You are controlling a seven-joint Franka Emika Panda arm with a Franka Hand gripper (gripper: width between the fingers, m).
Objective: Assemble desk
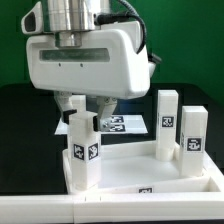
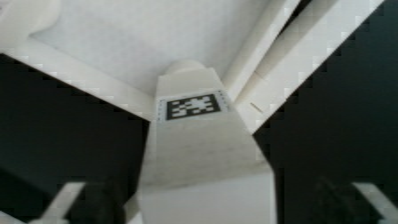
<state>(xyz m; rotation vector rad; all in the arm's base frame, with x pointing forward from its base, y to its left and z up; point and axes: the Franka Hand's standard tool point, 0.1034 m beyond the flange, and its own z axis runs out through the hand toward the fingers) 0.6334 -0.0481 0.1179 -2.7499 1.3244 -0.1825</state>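
The white tabletop (image 1: 150, 172) lies tray-side up at the front. One white leg (image 1: 83, 150) stands upright at its near-left corner, tags facing the camera. My gripper (image 1: 88, 108) hangs right over this leg's top. In the wrist view the leg (image 2: 196, 140) with its tag runs up the middle between my fingers (image 2: 64, 200), with dark gaps on both sides; the gripper (image 2: 214, 200) is open and holds nothing. The tabletop's floor and rim (image 2: 107, 40) lie beyond the leg. Two more legs (image 1: 166, 125) (image 1: 193, 135) stand upright at the tabletop's right side.
The marker board (image 1: 127, 124) lies flat on the black table behind the tabletop. A white bar (image 1: 50, 207) runs along the front edge below the tabletop. A green backdrop stands behind.
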